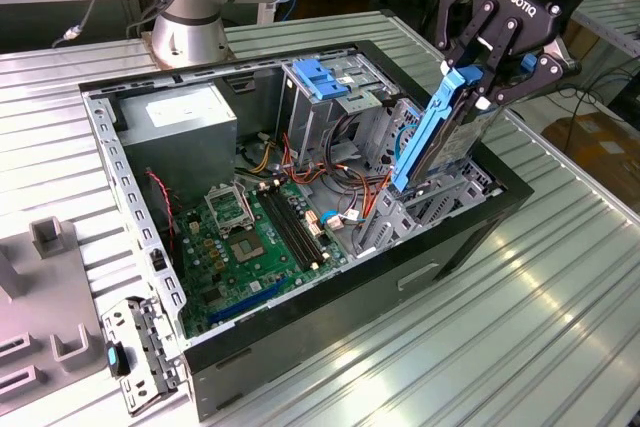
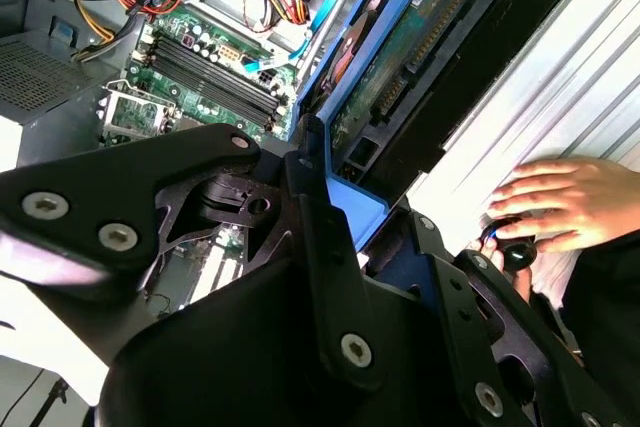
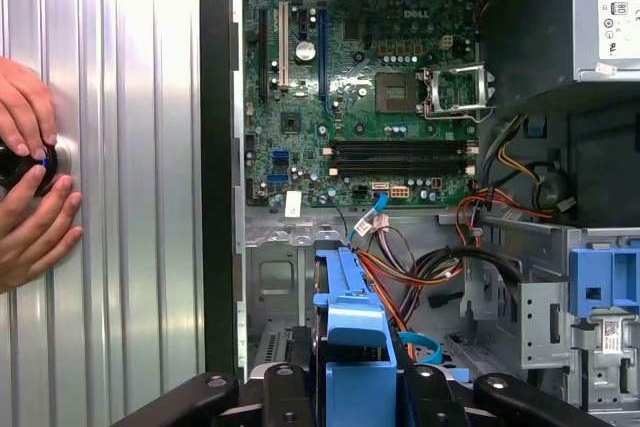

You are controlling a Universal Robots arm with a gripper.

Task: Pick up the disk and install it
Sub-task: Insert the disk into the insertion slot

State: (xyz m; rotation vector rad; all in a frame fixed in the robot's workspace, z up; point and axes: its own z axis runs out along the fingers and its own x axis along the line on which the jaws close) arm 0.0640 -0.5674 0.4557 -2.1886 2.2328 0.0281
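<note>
From where I stood, the tool [image 1: 487, 77] was clamped on the upper end of the disk [image 1: 440, 137], its black fingers pressed together against the blue carrier rail [image 3: 350, 322]. The drive hung about upright over the open computer case [image 1: 460, 247], on the side toward the bench [image 1: 540, 337] edge at the exterior view's right. Its lower end sat at the mouth of the low grey cage [image 1: 400, 217]; I could not tell whether it had entered the guides. The alignment looked to me like the main worry. If the disk went down out of line, a corner could catch on the cage rim and jam, and with only one end gripped it might pivot or slip in the fingers. A bundle of red and orange cables [image 1: 345, 162] lay just beside the bay, near enough to be pinched or dragged under the drive. The motherboard [image 1: 250, 237] lay exposed close by, so a dropped or swinging disk could strike it. A person's hand [image 2: 558, 202] rested on the bench just outside the case wall, on a small black object [image 3: 18, 162], and I judged that a sideways slip of the arm could bring it near those fingers.
</note>
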